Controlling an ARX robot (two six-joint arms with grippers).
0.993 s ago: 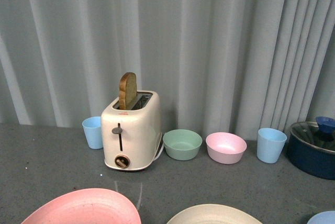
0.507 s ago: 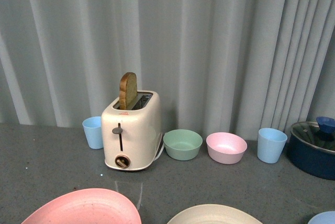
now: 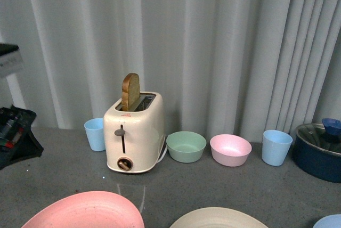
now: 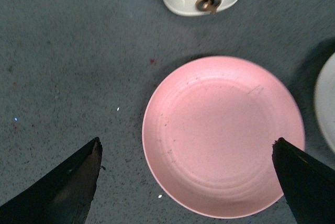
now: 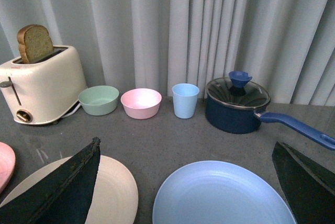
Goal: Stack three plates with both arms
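Since a second before, my left arm (image 3: 13, 132) had swung into the front view's left edge. My left gripper (image 4: 186, 141) hung over the pink plate (image 4: 224, 136), jaws spread wide and empty. My right gripper (image 5: 186, 141), jaws likewise spread, faced the cream plate (image 5: 112, 192) and light blue plate (image 5: 225, 195). All three plates lay apart on the grey table (image 3: 240, 185).

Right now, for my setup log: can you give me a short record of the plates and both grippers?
pink plate: flat on the table, nothing on it
cream plate: between the pink and light blue ones, nothing on it
light blue plate: separate, nothing on it
left gripper: open, empty, over the pink plate
right gripper: open, empty, facing the cream and light blue plates
stacked so far: none
behind: toaster holding a bread slice
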